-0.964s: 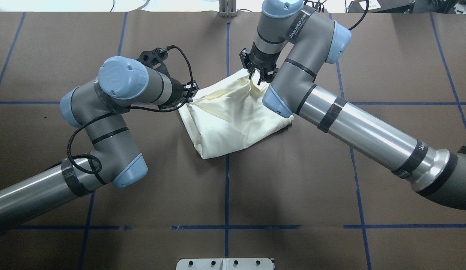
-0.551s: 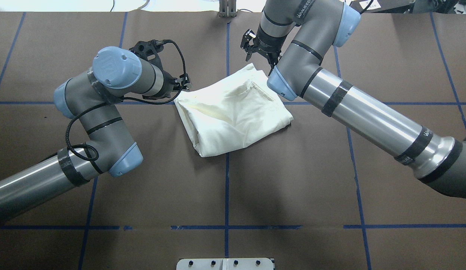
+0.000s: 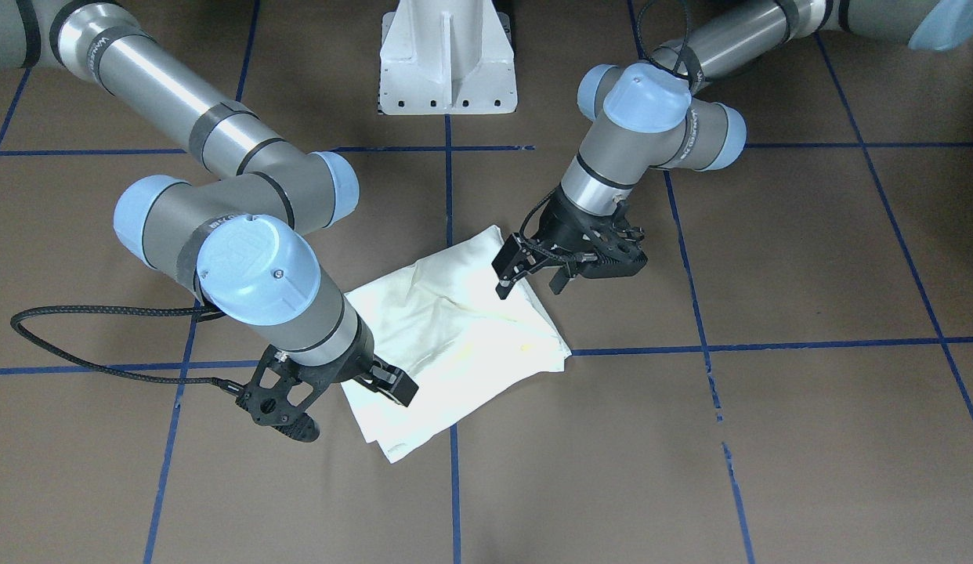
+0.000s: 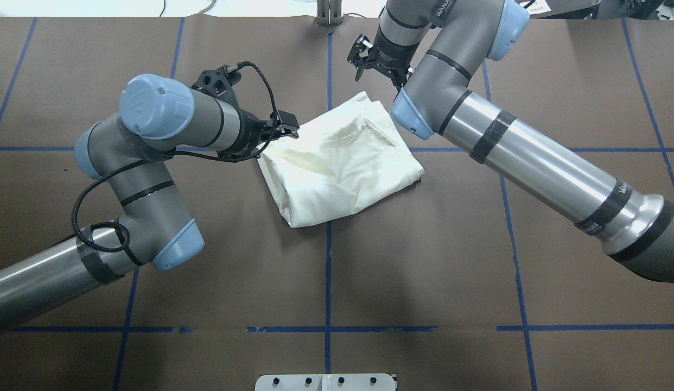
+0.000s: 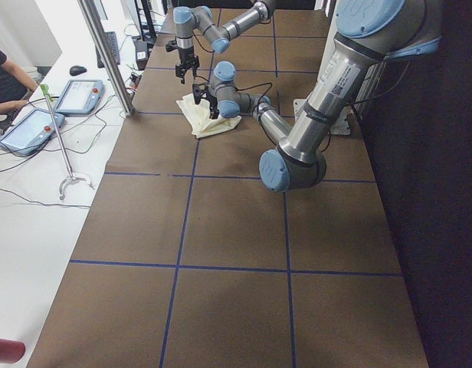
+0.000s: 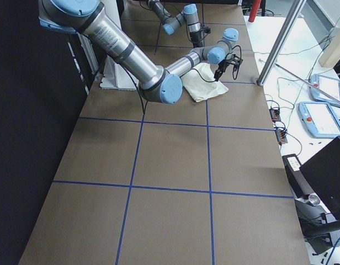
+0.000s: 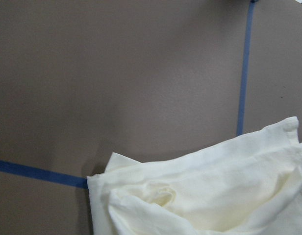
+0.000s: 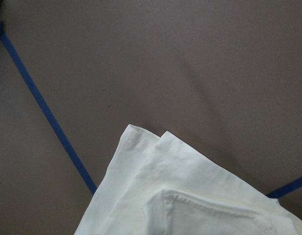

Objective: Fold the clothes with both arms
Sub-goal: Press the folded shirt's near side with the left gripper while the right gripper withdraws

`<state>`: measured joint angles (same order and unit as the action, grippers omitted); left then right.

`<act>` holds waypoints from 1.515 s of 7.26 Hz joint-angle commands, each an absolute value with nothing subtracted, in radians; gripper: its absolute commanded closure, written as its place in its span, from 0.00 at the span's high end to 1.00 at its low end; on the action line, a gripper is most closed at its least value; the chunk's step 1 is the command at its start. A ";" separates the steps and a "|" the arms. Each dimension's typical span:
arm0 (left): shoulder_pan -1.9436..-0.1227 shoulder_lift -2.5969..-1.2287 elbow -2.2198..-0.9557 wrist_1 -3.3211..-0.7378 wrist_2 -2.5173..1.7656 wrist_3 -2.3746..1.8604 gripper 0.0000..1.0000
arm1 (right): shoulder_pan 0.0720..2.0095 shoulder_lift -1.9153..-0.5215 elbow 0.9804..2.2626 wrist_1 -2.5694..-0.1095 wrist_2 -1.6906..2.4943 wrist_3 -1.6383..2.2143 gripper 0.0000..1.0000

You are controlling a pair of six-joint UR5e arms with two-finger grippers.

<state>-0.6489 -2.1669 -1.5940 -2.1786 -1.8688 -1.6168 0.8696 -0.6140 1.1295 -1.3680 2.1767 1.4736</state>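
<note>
Both open, empty: my left claw [image 3: 529, 288] hovers over the shirt [image 4: 342, 174]'s edge, right claw [image 4: 377, 73] near its far corner, leaving the fold undisturbed, I reckon.

Overhead and front cameras look down from opposite sides; end cameras stand far; wrist cameras sit close beyond the black left pincer [image 3: 529, 286] and right pincer [image 4: 376, 80]. All share the folded cream-white shirt [image 4: 337, 168].

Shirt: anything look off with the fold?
Yes. The shirt lies skewed to the blue tape lines, layer edges stagger at its far corner, and the cloth bunches in a pucker at the corner near the left claw.
</note>
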 commanded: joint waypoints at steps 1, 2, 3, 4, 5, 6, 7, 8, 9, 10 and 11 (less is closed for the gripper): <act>-0.580 -2.149 -1.654 -2.210 -1.901 -1.727 0.69 | 0.928 -0.632 1.134 -1.376 2.180 1.294 1.00; -0.559 -2.143 -1.640 -2.221 -1.899 -1.720 0.30 | 0.968 -0.653 1.134 -1.374 2.196 1.213 1.00; -0.551 -2.144 -1.635 -2.223 -1.898 -1.720 0.11 | 1.004 -0.678 1.135 -1.374 2.227 1.150 1.00; -0.548 -2.154 -1.600 -2.223 -1.898 -1.720 0.03 | 1.037 -0.701 1.144 -1.371 2.268 1.111 1.00; -0.546 -2.155 -1.583 -2.223 -1.896 -1.720 0.00 | 1.057 -0.709 1.146 -1.373 2.288 1.086 1.00; -0.546 -2.157 -1.568 -2.224 -1.882 -1.720 0.00 | 1.058 -0.735 1.158 -1.367 2.286 1.080 1.00; -0.546 -2.157 -1.553 -2.226 -1.867 -1.720 0.00 | 1.061 -0.739 1.158 -1.367 2.287 1.072 1.00; -0.545 -2.157 -1.540 -2.227 -1.867 -1.718 0.00 | 1.066 -0.739 1.158 -1.367 2.287 1.060 1.00; -0.517 -2.155 -1.540 -2.226 -1.867 -1.720 0.00 | 1.068 -0.741 1.158 -1.367 2.287 1.058 1.00; -0.494 -2.155 -1.533 -2.224 -1.856 -1.720 0.00 | 1.069 -0.741 1.157 -1.367 2.287 1.058 1.00; -0.476 -2.155 -1.531 -2.224 -1.844 -1.720 0.00 | 1.071 -0.741 1.157 -1.367 2.287 1.058 1.00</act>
